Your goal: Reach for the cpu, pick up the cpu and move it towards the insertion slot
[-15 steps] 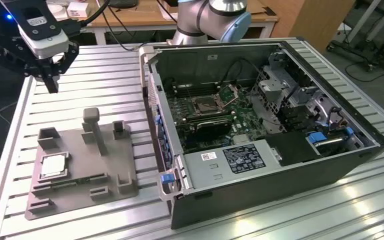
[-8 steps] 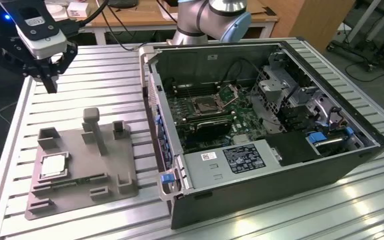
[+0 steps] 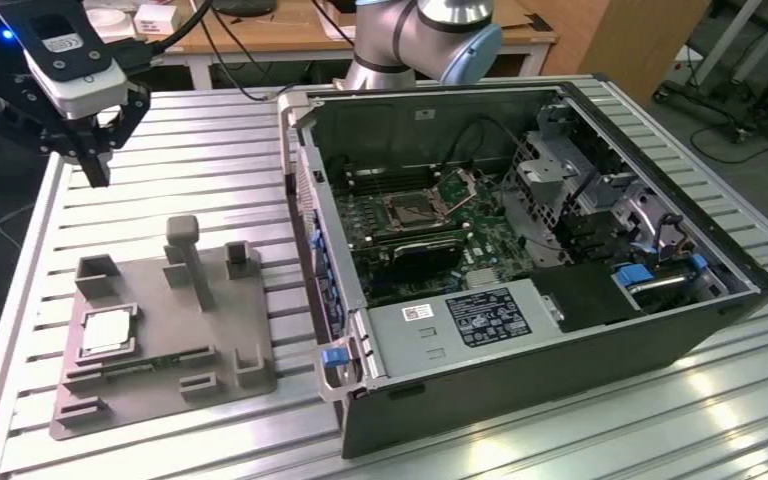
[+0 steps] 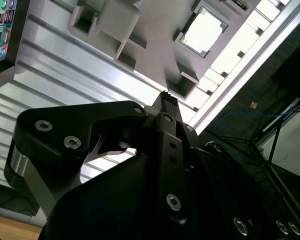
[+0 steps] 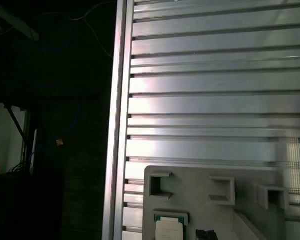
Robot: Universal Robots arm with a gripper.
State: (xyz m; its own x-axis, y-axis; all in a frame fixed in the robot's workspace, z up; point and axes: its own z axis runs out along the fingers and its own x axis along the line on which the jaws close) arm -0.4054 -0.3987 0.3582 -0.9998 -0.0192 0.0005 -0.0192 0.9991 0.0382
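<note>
1. At the exterior view's far left, the gripper (image 3: 97, 178) hangs above the slatted aluminium table (image 3: 211, 130). Its fingers point straight down and are pressed together into one dark tip, with nothing between them. In the second wrist view the gripper (image 4: 166, 96) shows the same narrow, closed tip over the table's edge.
2. Nearer the camera, and well apart from the gripper, the grey plastic fixture (image 3: 157, 320) lies flat on the table.
3. The cpu (image 3: 107, 332) sits in a recess on the side of the fixture toward the exterior view's left.
   - It lies flat with its pale metal top facing up.
   - It is square, so it has no long axis, and its edges run parallel to the recess walls.
   - The second wrist view shows the cpu (image 4: 204, 32) bright in its recess, beyond the fingertip.
   - The first wrist view shows part of the cpu (image 5: 171, 227) at the frame's edge.
4. Just beside the cpu, a green memory stick (image 3: 144, 362) lies in the fixture with its long axis running toward the exterior view's right.
5. Further right stands the open computer case (image 3: 544, 330).
6. The insertion slot (image 3: 415, 208) sits on the board inside the case, with its hinged metal plate (image 3: 464, 185) tilted up beside it.
</note>
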